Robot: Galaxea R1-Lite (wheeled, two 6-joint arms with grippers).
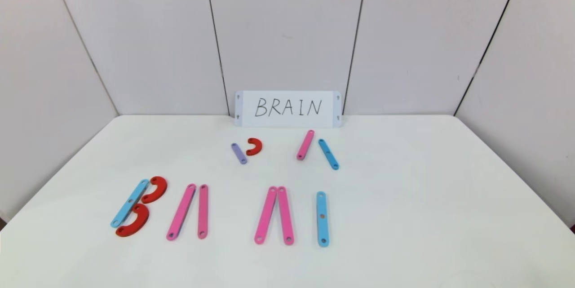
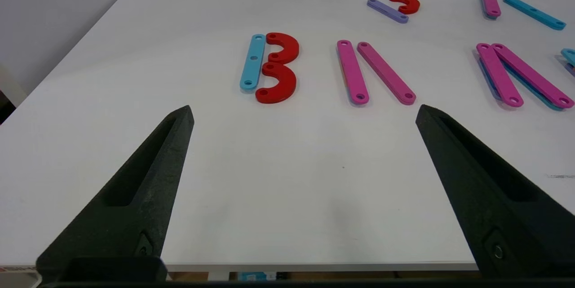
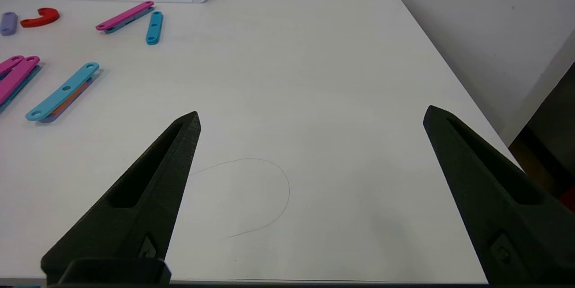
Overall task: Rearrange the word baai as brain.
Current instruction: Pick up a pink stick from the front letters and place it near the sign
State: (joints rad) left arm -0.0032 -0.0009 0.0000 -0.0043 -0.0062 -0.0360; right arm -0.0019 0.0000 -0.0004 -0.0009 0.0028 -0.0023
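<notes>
The word lies in a row on the white table point(image 1: 404, 216). At the left is the B: a blue strip point(image 1: 130, 202) with two red arcs point(image 1: 155, 189) point(image 1: 134, 220). Then come two pink strips point(image 1: 181, 211) point(image 1: 203, 211), a second pink pair point(image 1: 266, 214) point(image 1: 285, 214) joined at the top, and a blue strip point(image 1: 322, 218). Behind lie a purple strip point(image 1: 239, 153), a red arc point(image 1: 254, 146), a pink strip point(image 1: 305, 144) and a blue strip point(image 1: 328, 154). My left gripper point(image 2: 304, 115) is open over the front edge, near the B point(image 2: 272, 68). My right gripper point(image 3: 312, 117) is open over bare table at the right.
A white card point(image 1: 288, 108) with handwritten BRAIN stands against the back wall. White wall panels close in the table at the back and sides. A thin curved hair or line point(image 3: 269, 189) lies on the table between the right gripper's fingers.
</notes>
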